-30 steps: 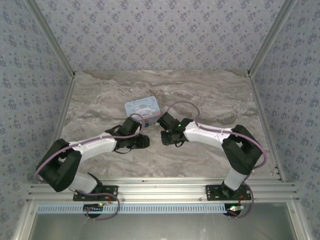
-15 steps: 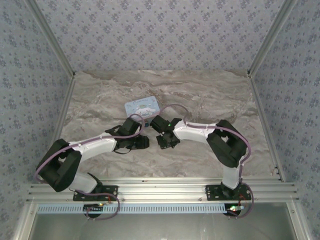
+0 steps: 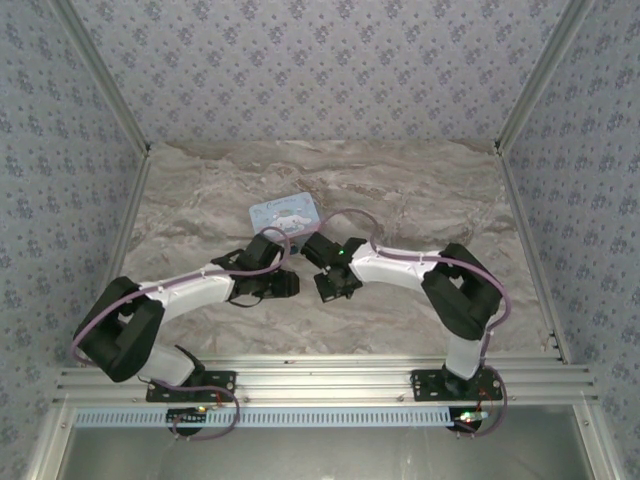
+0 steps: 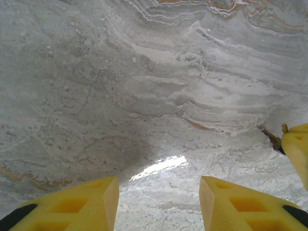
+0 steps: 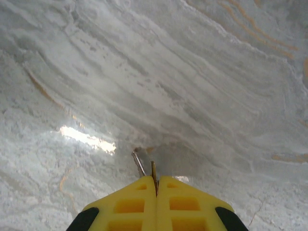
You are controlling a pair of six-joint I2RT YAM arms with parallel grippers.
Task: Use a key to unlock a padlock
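The right gripper (image 5: 155, 180) was clamped on a thin brass key (image 5: 153, 169), a silver wire loop (image 5: 138, 163) beside it, over the marble table (image 5: 192, 72). The left gripper (image 4: 159, 190) stood open, empty; its camera caught the key's tip at the right. The top view added a pale-blue tin (image 3: 285, 213) just beyond both

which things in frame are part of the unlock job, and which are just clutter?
Job:
- key, pinched in the shut right gripper, silver ring beside it
- left gripper, open, nothing between its fingers

Lying about:
- pale-blue tin with cartoon lid, on the table behind both grippers, untouched
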